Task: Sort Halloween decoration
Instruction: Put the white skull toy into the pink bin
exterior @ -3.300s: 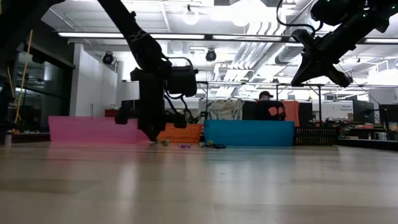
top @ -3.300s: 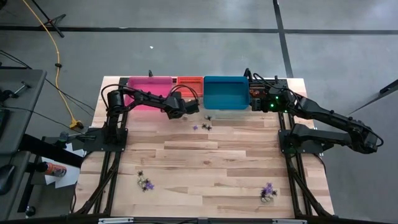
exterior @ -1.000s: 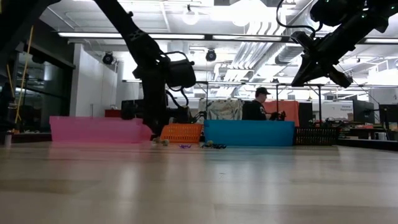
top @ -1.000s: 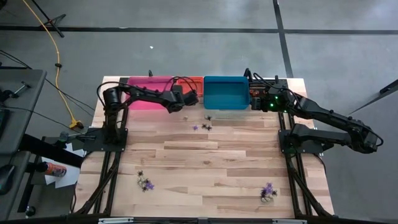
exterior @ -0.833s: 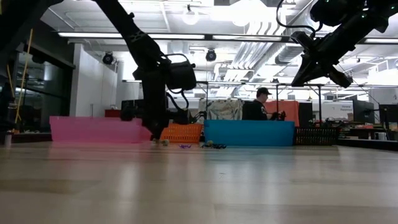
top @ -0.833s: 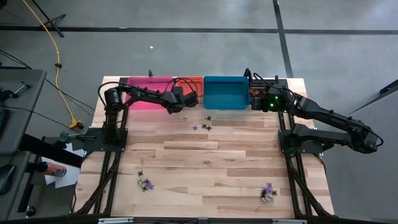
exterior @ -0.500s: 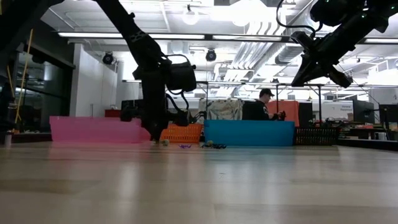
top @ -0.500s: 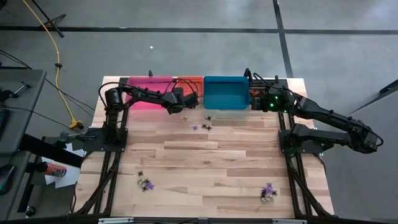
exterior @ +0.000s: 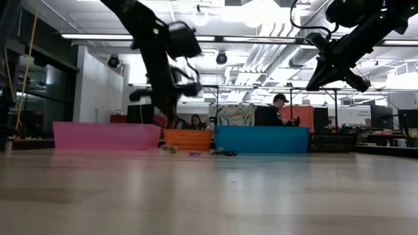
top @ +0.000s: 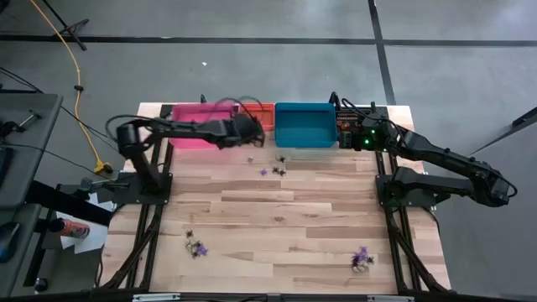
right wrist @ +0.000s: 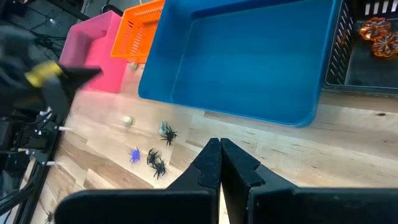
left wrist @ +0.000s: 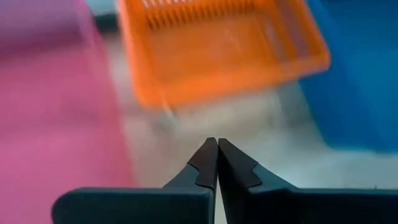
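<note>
Tiny plastic trinkets lie near the bins; feather-light and skittish, best pinched at the body. Left gripper and right gripper both closed, empty.

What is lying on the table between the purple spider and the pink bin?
In the right wrist view, one small pale trinket lies between the purple spider and the pink bin; otherwise bare wood.

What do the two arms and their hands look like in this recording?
Both arms are dark, near-black jointed links on black frames. The right arm shows green indicator lights near its wrist, and black cables loop along the left arm. The left hand and the right hand each end in two dark, tapering fingers.
</note>
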You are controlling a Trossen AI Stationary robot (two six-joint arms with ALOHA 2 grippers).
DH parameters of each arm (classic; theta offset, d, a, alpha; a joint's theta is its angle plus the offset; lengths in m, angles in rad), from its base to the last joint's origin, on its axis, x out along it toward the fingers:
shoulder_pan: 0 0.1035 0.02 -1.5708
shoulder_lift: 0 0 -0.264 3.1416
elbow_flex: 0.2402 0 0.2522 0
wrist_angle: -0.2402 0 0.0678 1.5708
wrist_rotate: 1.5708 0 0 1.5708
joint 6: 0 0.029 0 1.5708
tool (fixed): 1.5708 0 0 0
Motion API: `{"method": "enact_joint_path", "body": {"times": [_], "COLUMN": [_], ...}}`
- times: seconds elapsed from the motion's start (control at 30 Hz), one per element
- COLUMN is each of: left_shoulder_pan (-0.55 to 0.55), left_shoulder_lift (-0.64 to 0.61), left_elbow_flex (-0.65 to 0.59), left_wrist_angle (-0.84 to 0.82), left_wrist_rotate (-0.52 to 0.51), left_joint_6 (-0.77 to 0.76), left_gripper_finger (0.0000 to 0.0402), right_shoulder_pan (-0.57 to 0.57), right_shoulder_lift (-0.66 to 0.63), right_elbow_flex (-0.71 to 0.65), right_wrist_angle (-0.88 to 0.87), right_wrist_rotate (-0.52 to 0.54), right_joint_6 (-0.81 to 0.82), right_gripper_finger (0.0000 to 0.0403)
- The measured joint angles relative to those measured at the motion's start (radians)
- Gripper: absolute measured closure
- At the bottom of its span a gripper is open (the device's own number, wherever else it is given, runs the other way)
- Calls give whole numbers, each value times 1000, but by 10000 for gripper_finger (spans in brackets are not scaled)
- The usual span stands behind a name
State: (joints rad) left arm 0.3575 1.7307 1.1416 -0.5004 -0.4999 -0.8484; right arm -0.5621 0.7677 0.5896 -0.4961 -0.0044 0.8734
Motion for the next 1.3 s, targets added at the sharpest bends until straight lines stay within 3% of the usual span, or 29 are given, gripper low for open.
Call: {"method": "enact_joint_path", "body": {"times": [0.13,0.27,0.33,0.5,0.8,1.03,1.3], "left_shoulder_pan": [86,159,170,170,164,113,81], "left_shoulder_lift": [-48,-14,-1,8,16,88,258], "left_elbow_flex": [2,7,32,130,163,180,317], "left_wrist_angle": [-8,-60,-156,-326,-305,-353,-378], "left_wrist_rotate": [86,342,384,313,301,228,104], "left_joint_6": [121,246,303,513,916,992,1031], "left_gripper_finger": [401,401,401,401,393,318,227], "right_shoulder_pan": [0,0,0,0,0,0,0], "right_shoulder_lift": [0,0,0,0,0,0,14], "right_elbow_flex": [0,0,0,0,0,0,0], "right_wrist_angle": [0,0,0,0,0,0,1], "right_wrist_rotate": [0,0,0,7,31,31,30], "right_joint_6": [1,1,1,0,19,52,92], "right_gripper_finger": [402,402,402,402,402,402,402]}}
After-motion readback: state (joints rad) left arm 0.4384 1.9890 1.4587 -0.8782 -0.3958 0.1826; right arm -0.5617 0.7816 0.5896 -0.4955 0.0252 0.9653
